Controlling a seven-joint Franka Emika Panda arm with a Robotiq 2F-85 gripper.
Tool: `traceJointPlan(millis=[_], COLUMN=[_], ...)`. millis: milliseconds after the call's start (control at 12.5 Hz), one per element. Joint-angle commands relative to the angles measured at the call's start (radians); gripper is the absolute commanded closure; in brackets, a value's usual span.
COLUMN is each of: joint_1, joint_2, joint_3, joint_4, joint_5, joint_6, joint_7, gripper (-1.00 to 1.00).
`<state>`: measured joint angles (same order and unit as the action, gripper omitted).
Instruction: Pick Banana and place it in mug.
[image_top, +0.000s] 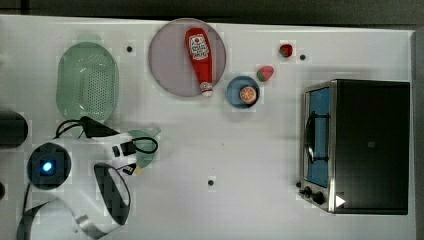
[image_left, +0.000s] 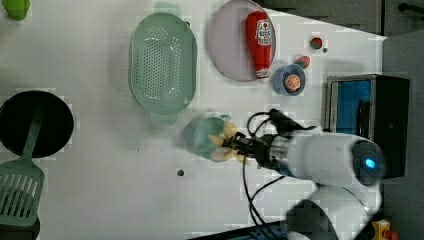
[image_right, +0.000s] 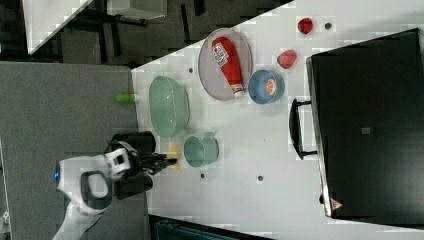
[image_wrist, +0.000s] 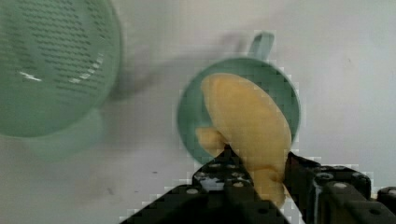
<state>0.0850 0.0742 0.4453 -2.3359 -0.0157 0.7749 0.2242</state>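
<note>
Half done, I'd say: my gripper is clamped on the banana, holding it right over the mug. Lowering and letting go is what's left.

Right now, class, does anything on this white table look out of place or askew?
Only the red plastic ketchup bottle looks odd: it lies flat on the round grey plate, cap hanging over the rim. Nothing looks spilled or damaged.

top view: straight overhead | left, right views: high, oblique | wrist view: close above mug | shared: white table
</note>
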Motion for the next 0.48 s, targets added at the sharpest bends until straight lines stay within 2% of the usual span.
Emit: traceJointPlan(millis=[80, 480], joint_1=[-0.030, -0.031], joint_2=[0.030, 0.046], joint_3=[0.000, -0.006], joint_4=[0.015, 0.010], joint_5=[0.011, 0.011], joint_6=[0.059, 0.104], joint_7=[0.079, 0.083], gripper=[0.33, -0.74])
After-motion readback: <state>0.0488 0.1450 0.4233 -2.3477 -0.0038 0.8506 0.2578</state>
